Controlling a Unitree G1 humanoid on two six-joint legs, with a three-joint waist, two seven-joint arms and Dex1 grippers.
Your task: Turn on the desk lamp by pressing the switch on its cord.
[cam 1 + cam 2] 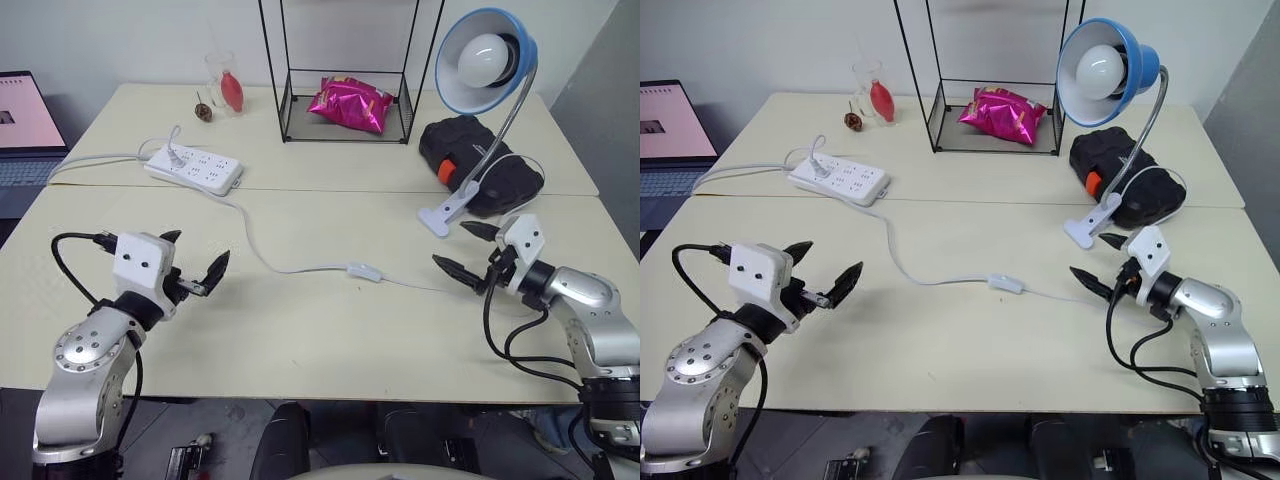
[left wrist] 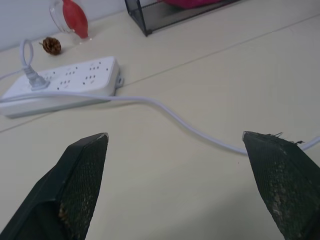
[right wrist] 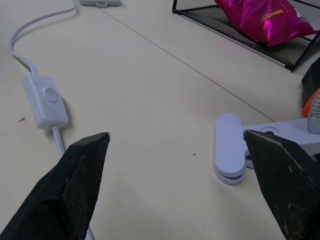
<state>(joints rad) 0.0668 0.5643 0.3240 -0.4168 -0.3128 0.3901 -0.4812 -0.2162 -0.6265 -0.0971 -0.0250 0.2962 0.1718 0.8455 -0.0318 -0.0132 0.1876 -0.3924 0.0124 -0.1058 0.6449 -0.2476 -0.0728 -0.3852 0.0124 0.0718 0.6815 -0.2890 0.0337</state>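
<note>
Patience suits us: with both the right gripper (image 1: 467,248) and left gripper (image 1: 196,259) wide and empty, we should centre on the switch (image 1: 365,271) mid-desk before pressing.

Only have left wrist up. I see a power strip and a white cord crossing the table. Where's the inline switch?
Observer: The switch lies flat on the table, mid-cord, roughly halfway between the two grippers.
Operator: Which gripper is closer?
Observer: The right gripper, I'd say. Its jaws are open and it is apart from the switch, nothing held.
Operator: Lamp lit yet?
Observer: The desk lamp looks unlit. Its bulb shows plain white, and its clip base sits on the table just beyond the right gripper.
Operator: Left gripper clear?
Observer: The left gripper is open and empty, above bare table just short of the cord.
</note>
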